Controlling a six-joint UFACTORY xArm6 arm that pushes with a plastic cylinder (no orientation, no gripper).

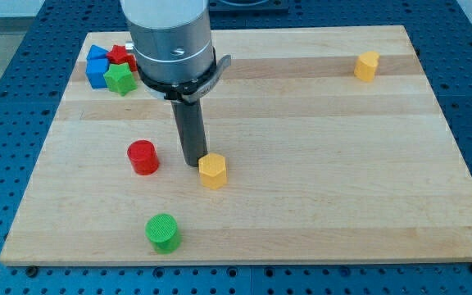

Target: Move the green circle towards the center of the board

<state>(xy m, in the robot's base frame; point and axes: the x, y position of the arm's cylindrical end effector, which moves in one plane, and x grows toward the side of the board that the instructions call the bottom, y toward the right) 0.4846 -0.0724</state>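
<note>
Near the table's (433, 147) front edge, left of centre, one green circle (163, 233) with bare wood to its right; my tip (193, 163), holding nothing, touches one yellow hexagon (212, 171), beside one red cylinder (143, 157); far-left cluster: blue (97, 67), red (121, 55), green (121, 79); far-right second yellow block (366, 65).
</note>
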